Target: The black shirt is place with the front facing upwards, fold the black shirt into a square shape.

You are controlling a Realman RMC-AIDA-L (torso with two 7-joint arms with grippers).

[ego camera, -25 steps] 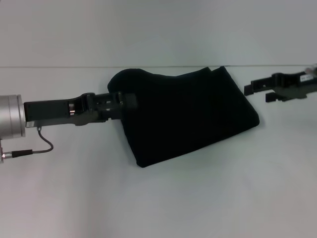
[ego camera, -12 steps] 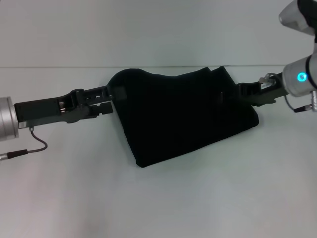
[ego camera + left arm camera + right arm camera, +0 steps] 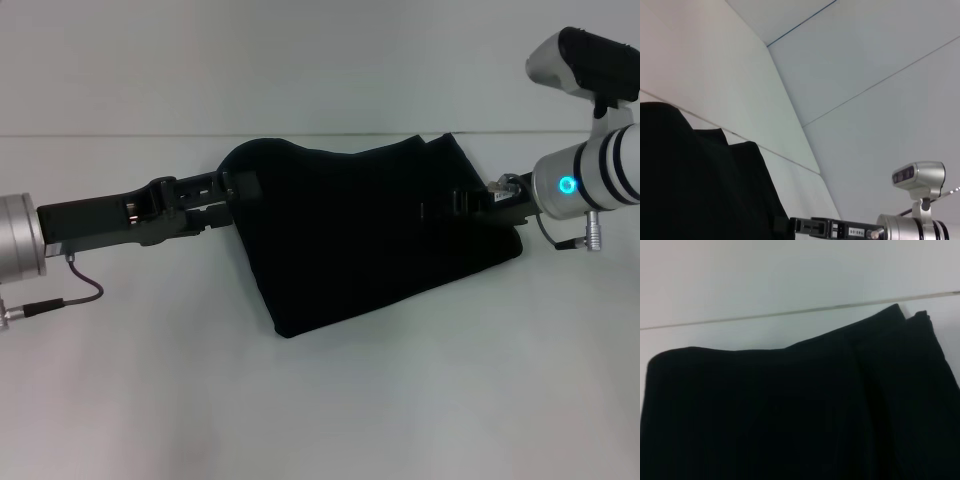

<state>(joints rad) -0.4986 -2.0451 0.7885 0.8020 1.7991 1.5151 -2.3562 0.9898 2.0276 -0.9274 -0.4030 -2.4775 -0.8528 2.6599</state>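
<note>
The black shirt [image 3: 370, 235] lies folded into a compact, slightly tilted rectangle in the middle of the white table; no lettering shows. My left gripper [image 3: 245, 198] is at the shirt's left edge, open, with its upper finger reaching just over the cloth. My right gripper [image 3: 452, 205] sits low over the shirt's right end, dark against the fabric. The left wrist view shows the black shirt [image 3: 700, 190] with the right gripper [image 3: 815, 227] coming in at its far side. In the right wrist view the black shirt [image 3: 790, 415] fills the lower part.
The white table [image 3: 320, 400] extends in front of and to both sides of the shirt. Its far edge [image 3: 120, 135] runs just behind the shirt, against a plain pale wall. The left arm's cable [image 3: 70, 295] hangs at the left.
The right arm has swung in from the right until its gripper is over the shirt's right end. The left gripper has barely moved at the shirt's left edge.
</note>
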